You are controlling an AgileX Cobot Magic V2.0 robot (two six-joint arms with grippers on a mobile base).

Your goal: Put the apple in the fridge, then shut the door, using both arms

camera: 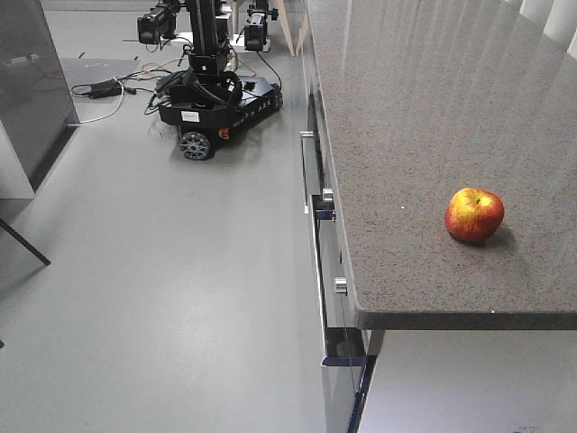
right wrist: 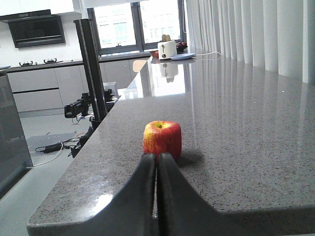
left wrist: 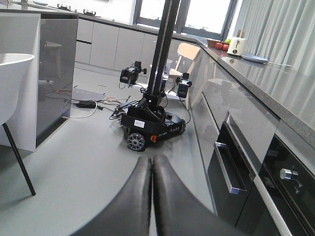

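Both pairs pinched tight and empty: right jaws level over the speckled worktop (right wrist: 246,147), apple (right wrist: 162,139) just ahead of the tips; left jaws above the kitchen floor (left wrist: 74,162).

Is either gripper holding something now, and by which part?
Nothing is held. The left gripper and the right gripper are both shut on nothing; the apple lies free on the countertop.

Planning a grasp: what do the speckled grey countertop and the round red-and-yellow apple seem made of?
The speckled grey countertop looks like polished stone or quartz composite: fine flecks and mirror-like window reflections. The round red-and-yellow apple looks like real fruit, glossy-skinned, though plastic cannot be excluded.
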